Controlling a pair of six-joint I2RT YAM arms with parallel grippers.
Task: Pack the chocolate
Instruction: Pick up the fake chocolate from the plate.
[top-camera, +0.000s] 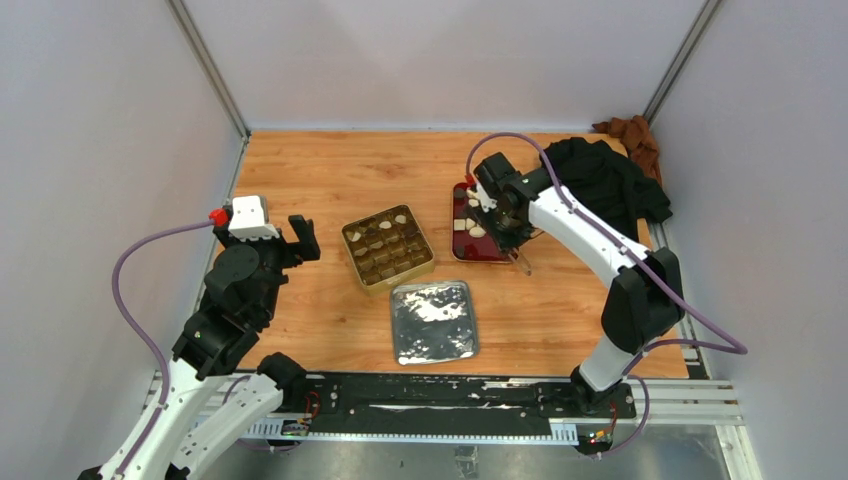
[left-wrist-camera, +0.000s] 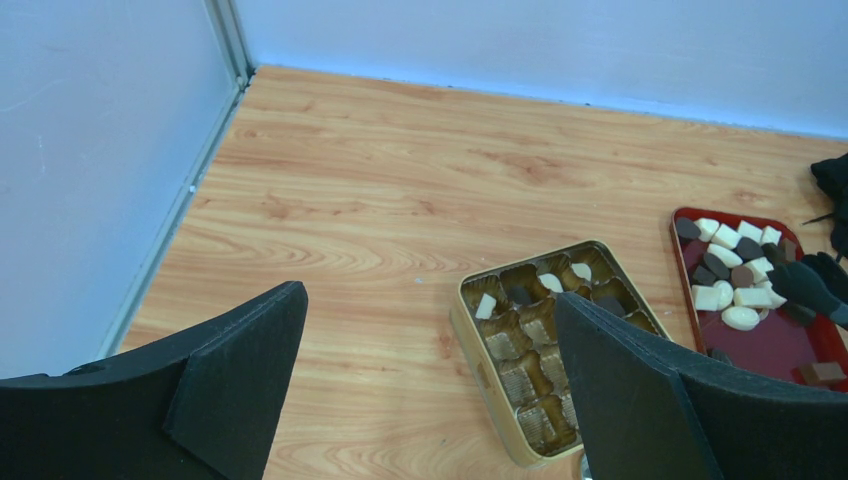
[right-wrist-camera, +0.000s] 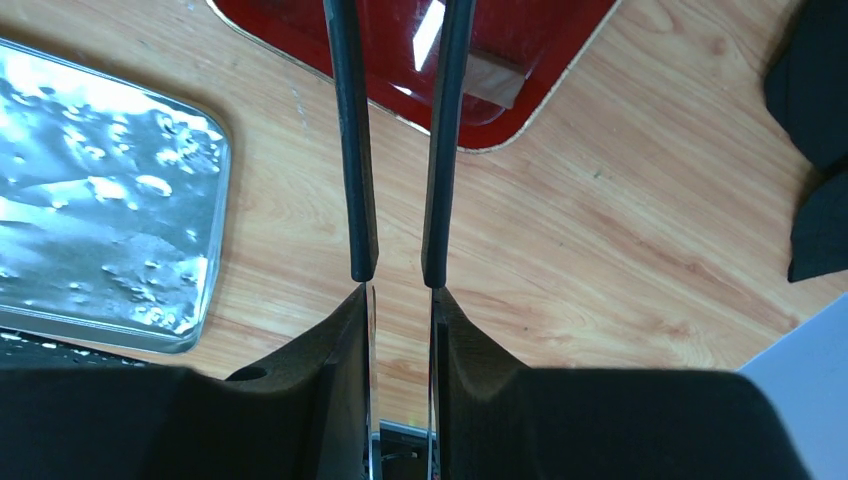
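Cream-white and dark brown chocolate (left-wrist-camera: 735, 275) chunks lie piled in the red tray (top-camera: 462, 250) at the right. A few more chunks (left-wrist-camera: 550, 283) sit in the far compartments of the gold tin (top-camera: 388, 283) at mid-table. My right gripper (top-camera: 505, 215) hangs over the red tray, shut on a pair of thin tongs (right-wrist-camera: 350, 150) whose black arms run over the tray's corner and out of the wrist view; I see nothing between the arms. Left of the tin my left gripper (left-wrist-camera: 430, 380) stands wide open and holds nothing.
A silver lid (top-camera: 432, 320) lies in front of the tin, left of the tongs (right-wrist-camera: 100, 200). A black cloth (top-camera: 610, 180) and a brown cloth (top-camera: 630, 135) are bunched at the back right corner. Walls close in the table's sides and back.
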